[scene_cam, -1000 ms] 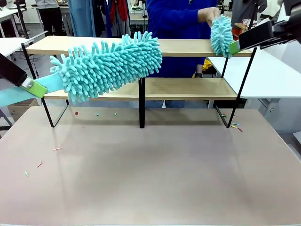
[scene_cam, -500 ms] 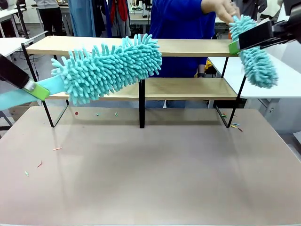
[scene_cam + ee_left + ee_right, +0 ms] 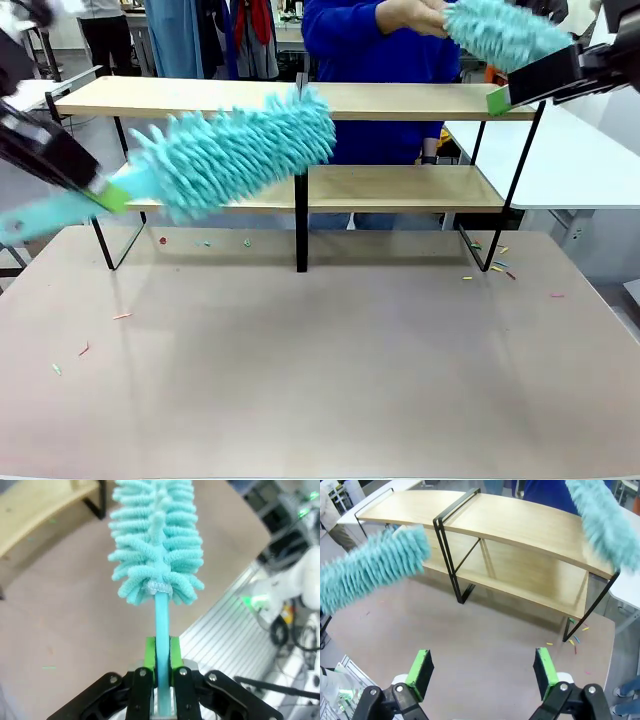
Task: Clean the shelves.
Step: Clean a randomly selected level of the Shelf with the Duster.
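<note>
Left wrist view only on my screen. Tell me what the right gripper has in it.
Observer: Nothing. The right gripper is open, jaws standing wide apart above the table.
Operator: Report where my duster's head sits against the shelves.
Observer: In the front view, the duster clamped in the left gripper slants across the front of the left half of the shelves, with its tip raised toward the middle. It is too blurred to tell whether it touches them.
Operator: Say who else is working there.
Observer: A person's hand holds a second duster above the right end of the shelves.
</note>
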`<state>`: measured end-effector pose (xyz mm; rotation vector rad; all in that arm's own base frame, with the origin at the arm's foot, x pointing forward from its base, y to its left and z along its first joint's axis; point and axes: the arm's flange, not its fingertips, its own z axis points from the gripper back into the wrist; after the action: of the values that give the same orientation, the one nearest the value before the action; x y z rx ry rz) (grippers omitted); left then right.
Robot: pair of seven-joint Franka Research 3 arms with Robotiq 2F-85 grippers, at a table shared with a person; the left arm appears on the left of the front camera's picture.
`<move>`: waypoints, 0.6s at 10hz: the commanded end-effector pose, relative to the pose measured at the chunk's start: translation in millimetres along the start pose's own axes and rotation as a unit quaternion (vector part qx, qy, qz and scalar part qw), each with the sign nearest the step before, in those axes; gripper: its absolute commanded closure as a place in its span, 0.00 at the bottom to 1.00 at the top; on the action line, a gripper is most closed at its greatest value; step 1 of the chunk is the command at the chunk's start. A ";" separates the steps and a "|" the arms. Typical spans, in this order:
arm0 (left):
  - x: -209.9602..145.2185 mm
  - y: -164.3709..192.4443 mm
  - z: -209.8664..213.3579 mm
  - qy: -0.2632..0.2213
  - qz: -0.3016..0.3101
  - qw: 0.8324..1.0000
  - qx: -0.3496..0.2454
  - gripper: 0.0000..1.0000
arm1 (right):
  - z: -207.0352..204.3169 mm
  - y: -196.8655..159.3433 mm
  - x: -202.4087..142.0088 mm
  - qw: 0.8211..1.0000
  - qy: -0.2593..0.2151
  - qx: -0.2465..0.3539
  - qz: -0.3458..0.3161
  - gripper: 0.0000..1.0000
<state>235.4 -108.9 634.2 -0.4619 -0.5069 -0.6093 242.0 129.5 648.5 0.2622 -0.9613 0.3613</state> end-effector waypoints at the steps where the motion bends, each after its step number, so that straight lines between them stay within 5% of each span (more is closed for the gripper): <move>1: 7.9 62.8 56.5 -0.050 0.031 0.998 0.028 0.87 | 0.0 1.0 0.1 1.000 -0.001 -0.003 -0.006 0.00; 3: -10.7 118.8 119.9 -0.079 0.041 0.996 0.013 0.87 | 0.0 1.0 0.1 1.000 -0.001 -0.003 -0.006 0.00; 6: -70.6 174.1 225.2 -0.254 0.047 0.964 -0.066 0.87 | 0.0 1.0 0.1 1.000 -0.001 -0.003 -0.006 0.00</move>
<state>234.0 159.8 720.1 -0.6650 -0.8631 -0.3864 242.2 129.4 648.3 0.2624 -0.9607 0.3610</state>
